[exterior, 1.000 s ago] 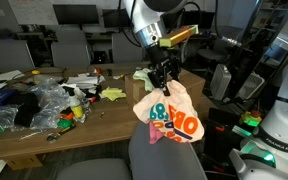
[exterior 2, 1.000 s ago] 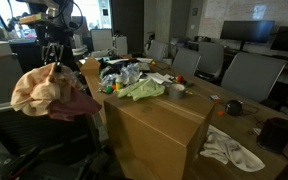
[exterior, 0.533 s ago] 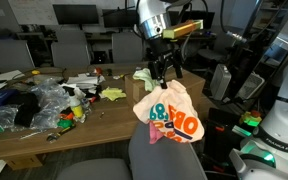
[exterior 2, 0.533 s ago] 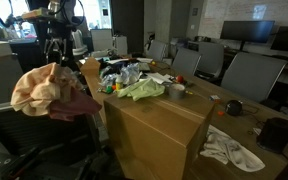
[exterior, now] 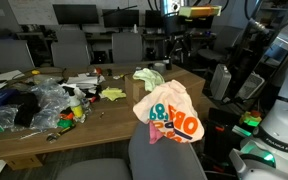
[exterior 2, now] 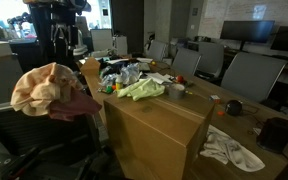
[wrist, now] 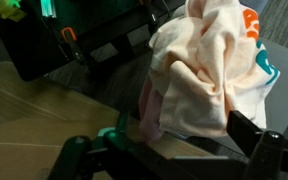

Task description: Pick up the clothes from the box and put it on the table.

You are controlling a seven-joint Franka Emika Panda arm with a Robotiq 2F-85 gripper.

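Observation:
A peach cloth with orange and teal print point(exterior: 170, 112) hangs over the back of a grey chair point(exterior: 164, 158); it also shows in an exterior view point(exterior 2: 46, 88) and in the wrist view point(wrist: 209, 70). A light green cloth point(exterior: 149, 76) lies on a brown box point(exterior: 114, 115), also seen in an exterior view point(exterior 2: 142, 89). My gripper point(exterior: 176, 47) is raised well above the peach cloth, apart from it. In the wrist view the gripper point(wrist: 179, 160) has its fingers spread wide and holds nothing. A box is in view.
Clutter of plastic bags and small items point(exterior: 39, 100) covers one end of the table. Office chairs point(exterior: 79, 45) and monitors point(exterior: 76, 14) stand behind. A white cloth point(exterior 2: 232, 148) lies on the table. A white machine point(exterior: 279, 125) stands near the chair.
My gripper has risen and moved away from the peach cloth, which stays draped on the chair back.

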